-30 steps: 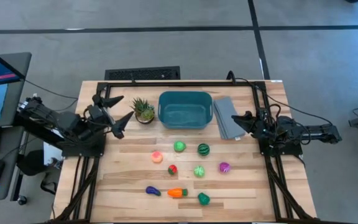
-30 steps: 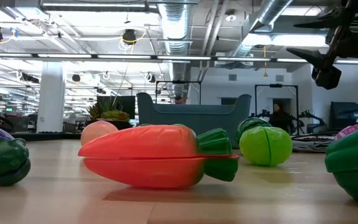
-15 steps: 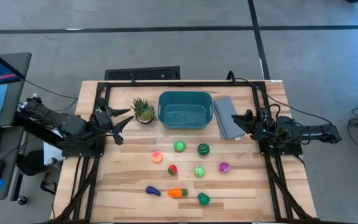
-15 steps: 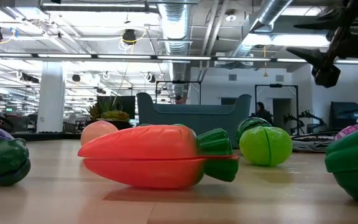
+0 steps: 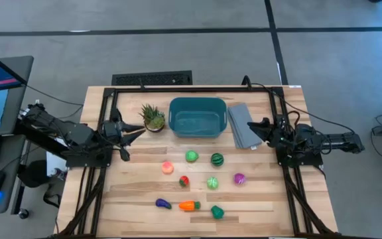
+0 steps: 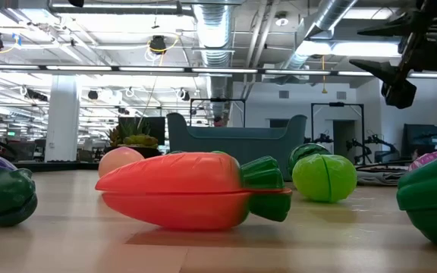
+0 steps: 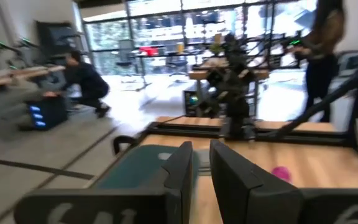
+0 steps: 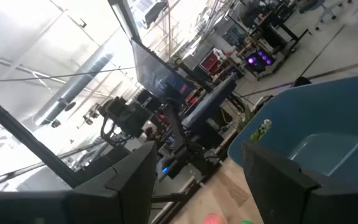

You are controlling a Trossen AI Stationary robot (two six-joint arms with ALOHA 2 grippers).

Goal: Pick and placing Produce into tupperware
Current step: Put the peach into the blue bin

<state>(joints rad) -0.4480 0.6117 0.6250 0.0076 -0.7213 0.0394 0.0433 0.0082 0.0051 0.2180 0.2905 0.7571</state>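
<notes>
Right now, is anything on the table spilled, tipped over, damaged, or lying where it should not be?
Nothing stands out. The tupperware sits upright and empty, the potted plant stands beside it, and the produce, such as the carrot and watermelon, lies scattered loose on the table.

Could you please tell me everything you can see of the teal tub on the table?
The tub is a teal-blue rectangular container with rounded corners and a rolled rim, plastic by its look. It stands upright and open, with no lid, and the high view shows nothing inside. It sits at the far middle of the table, between the potted plant and the grey slab, which lies close against its side. All the produce lies on the wood nearer the front. Neither gripper touches it.
</notes>
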